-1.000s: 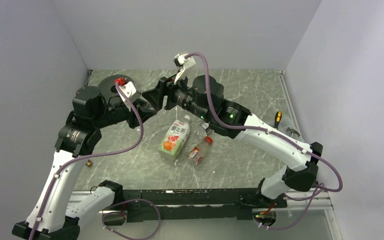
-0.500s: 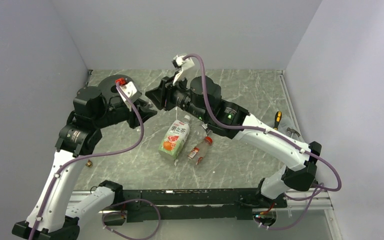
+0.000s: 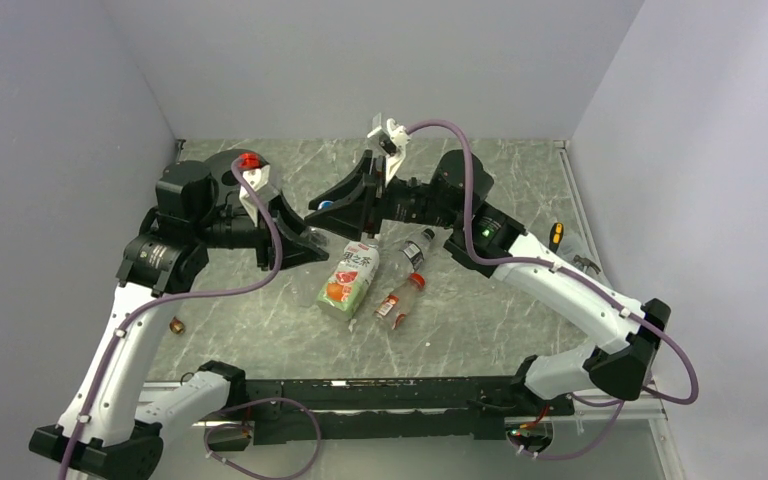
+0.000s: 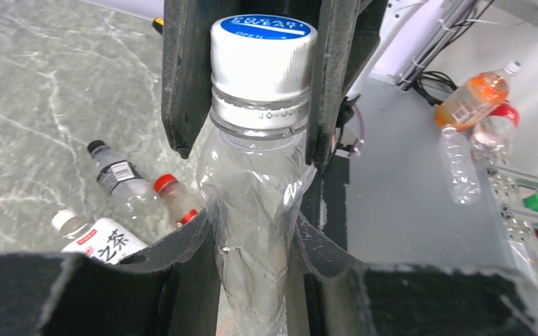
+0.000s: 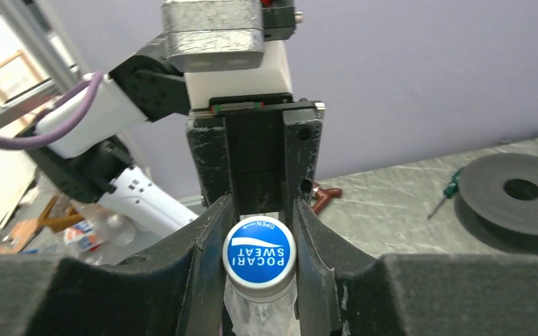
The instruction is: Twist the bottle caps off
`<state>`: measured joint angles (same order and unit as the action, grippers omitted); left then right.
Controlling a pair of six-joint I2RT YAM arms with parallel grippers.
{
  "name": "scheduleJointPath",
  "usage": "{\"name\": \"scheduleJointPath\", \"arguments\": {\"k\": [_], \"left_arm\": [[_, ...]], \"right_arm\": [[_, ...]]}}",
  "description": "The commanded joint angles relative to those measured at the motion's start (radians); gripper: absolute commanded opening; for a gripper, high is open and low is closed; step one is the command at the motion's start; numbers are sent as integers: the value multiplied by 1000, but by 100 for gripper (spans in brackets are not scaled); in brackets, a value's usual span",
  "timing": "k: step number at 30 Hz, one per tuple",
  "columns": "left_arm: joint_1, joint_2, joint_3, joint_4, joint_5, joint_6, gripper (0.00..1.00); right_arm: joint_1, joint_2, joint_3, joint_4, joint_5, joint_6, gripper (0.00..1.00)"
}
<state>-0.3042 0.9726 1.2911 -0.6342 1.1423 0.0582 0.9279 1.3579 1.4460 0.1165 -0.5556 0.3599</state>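
My left gripper (image 4: 252,238) is shut on a crumpled clear bottle (image 4: 252,189) and holds it up above the table. Its white cap with a blue top (image 5: 259,260) sits between the fingers of my right gripper (image 5: 260,213), which press it on both sides. In the top view the right gripper (image 3: 345,203) meets the left gripper (image 3: 312,245) over the table's middle. Three bottles lie on the table. These are a larger green-white-orange labelled one (image 3: 348,278) with a white cap (image 3: 368,243), a small clear one (image 3: 418,245) with a black cap (image 3: 429,235), and a small red-brown one (image 3: 398,300) with a red cap (image 3: 417,279).
A large black disc with a hole (image 5: 522,199) lies at the back left, with a green-handled screwdriver (image 5: 448,190) and a red-handled tool (image 5: 326,192) near it. An orange-handled screwdriver (image 3: 556,235) lies at the right edge. Spare bottles (image 4: 473,98) lie off the table.
The right arm has shifted to the right and its fingers now sit round the held bottle's cap. The left gripper has moved toward the middle with the bottle.
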Motion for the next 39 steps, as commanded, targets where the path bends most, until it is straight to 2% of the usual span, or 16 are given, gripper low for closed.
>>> {"name": "scheduleJointPath", "arguments": {"k": [1,2,4,5,6,8,9,11,13,17,20,34,39], "left_arm": [[-7,-12,35,-19,145,-16,1],[-7,-11,39,-29,131,-2,0],[-7,-14,42,-45,98,26,0],[-7,-17,41,-51,79,38,0],[-7,-21,39,-55,58,50,0],[-7,-30,30,-56,-1,71,0],[-7,-34,24,-54,-40,81,1],[-7,-45,12,-45,-122,105,1],[-7,-57,-2,-33,-198,136,1],[-7,-84,-42,16,-357,174,1],[-8,-95,-64,34,-456,203,0],[-7,-97,-79,49,-485,183,0],[-8,-95,-77,47,-486,181,0]], "right_arm": [[-2,5,21,149,-181,25,7],[-3,4,22,130,-167,12,9],[-3,-2,24,83,-110,-19,26],[-3,-9,24,56,-69,-34,40],[-3,-17,23,17,-10,-49,58],[-3,-38,18,-34,152,-61,82],[-3,-47,18,-54,215,-61,90],[-1,-61,24,-86,304,-43,99],[18,-64,38,-110,399,-27,100],[100,-8,150,-268,624,-24,100],[133,51,237,-359,706,-11,98],[145,129,288,-373,735,18,66],[146,135,279,-355,718,31,48]]}}
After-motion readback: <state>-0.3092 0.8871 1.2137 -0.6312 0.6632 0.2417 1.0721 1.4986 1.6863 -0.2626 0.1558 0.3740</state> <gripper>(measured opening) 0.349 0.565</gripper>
